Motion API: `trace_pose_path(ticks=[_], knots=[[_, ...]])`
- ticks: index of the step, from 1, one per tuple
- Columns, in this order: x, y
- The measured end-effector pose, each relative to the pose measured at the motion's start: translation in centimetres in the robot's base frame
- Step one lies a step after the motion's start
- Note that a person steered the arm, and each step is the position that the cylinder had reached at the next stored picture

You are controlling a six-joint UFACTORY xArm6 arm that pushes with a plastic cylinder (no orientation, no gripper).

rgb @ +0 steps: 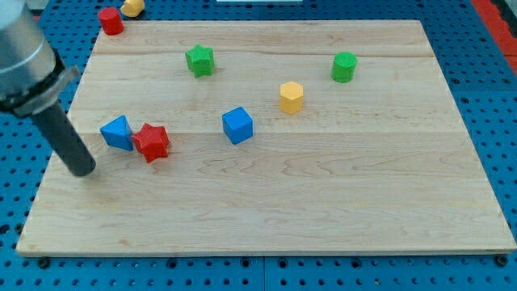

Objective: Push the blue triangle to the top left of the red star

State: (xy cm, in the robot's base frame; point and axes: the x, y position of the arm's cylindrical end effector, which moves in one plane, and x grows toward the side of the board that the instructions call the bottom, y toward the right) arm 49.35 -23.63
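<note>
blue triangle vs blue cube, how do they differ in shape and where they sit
Shape: the blue triangle is a wedge, the blue cube a boxy block.
Contact: the blue triangle touches the red star; the blue cube stands alone.
Place: the blue triangle lies near the board's left edge, just right of my tip; the blue cube sits near the middle.
Both are the same blue.

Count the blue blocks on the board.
2. A blue triangle sits near the view's left edge, touching the red star; a blue cube lies near the centre. None appear hidden.
</note>
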Motion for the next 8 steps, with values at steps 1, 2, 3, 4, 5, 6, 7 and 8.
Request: trace_pose_path(ticks=[1,2,3,4,5,6,7,8], knots=[[-2.7,1.1],[-6.1,1.4],[-9.4,1.4],[-6.4,1.3],[1.7,0.8],[0.4,1.0],[-2.7,0.7],[-2.3,2.4]])
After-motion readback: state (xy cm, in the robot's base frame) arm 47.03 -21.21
